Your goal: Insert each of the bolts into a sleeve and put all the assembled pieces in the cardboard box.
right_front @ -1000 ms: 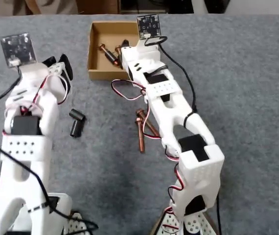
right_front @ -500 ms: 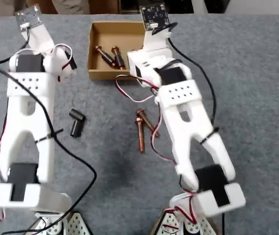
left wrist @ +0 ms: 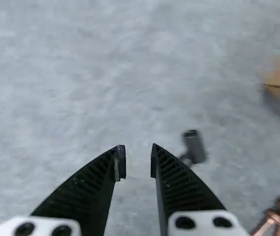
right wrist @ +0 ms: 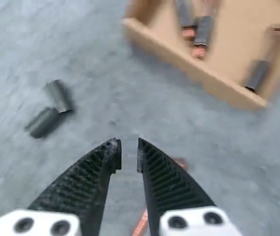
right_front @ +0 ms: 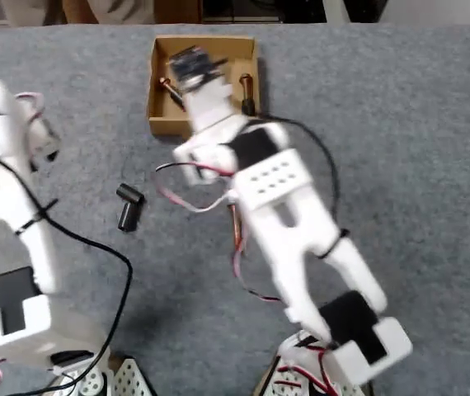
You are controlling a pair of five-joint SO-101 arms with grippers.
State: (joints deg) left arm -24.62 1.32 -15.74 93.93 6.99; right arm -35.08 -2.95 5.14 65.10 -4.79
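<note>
Progress: 3 assembled pieces [right wrist: 202, 29], by my count, lie in the cardboard box [right wrist: 189, 71] just ahead of my right gripper [right wrist: 128, 150]. 2 sleeves [right wrist: 59, 96] and 2 bolts [left wrist: 277, 204] lie loose, the sleeves beside it, the bolts beneath it, so I judge 2 insertions and 2 placements are left. Both it and my left gripper [left wrist: 135, 160] are slightly parted and empty. Desk [right_front: 400, 124]: grey felt-like cover, with furniture bases beyond its far edge.
</note>
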